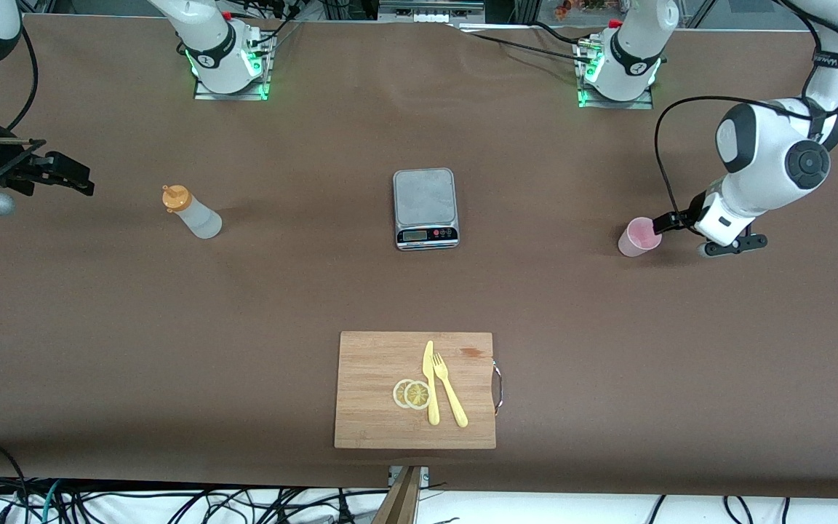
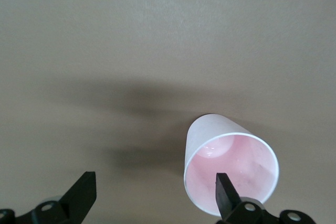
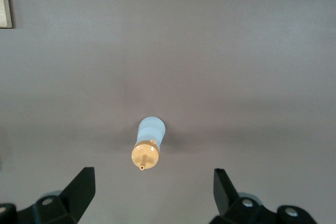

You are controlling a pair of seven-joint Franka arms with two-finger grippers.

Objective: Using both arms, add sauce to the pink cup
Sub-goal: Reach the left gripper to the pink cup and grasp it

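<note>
The sauce is a whitish squeeze bottle [image 1: 195,214] [image 3: 147,148] with an orange nozzle cap. It stands on the brown table toward the right arm's end. My right gripper [image 1: 70,178] [image 3: 153,174] hangs open above the table, short of the bottle and not touching it. The pink cup [image 1: 639,236] [image 2: 236,150] stands upright toward the left arm's end. My left gripper [image 1: 699,236] [image 2: 155,178] is open just above it. One of its fingers [image 2: 224,187] is over the cup's mouth, and the other is off to the side over bare table. Neither gripper holds anything.
A grey kitchen scale [image 1: 425,207] sits mid-table between bottle and cup. Nearer the front camera lies a wooden cutting board [image 1: 368,407] carrying a yellow knife [image 1: 430,386], a yellow fork [image 1: 449,397] and lemon slices [image 1: 412,394].
</note>
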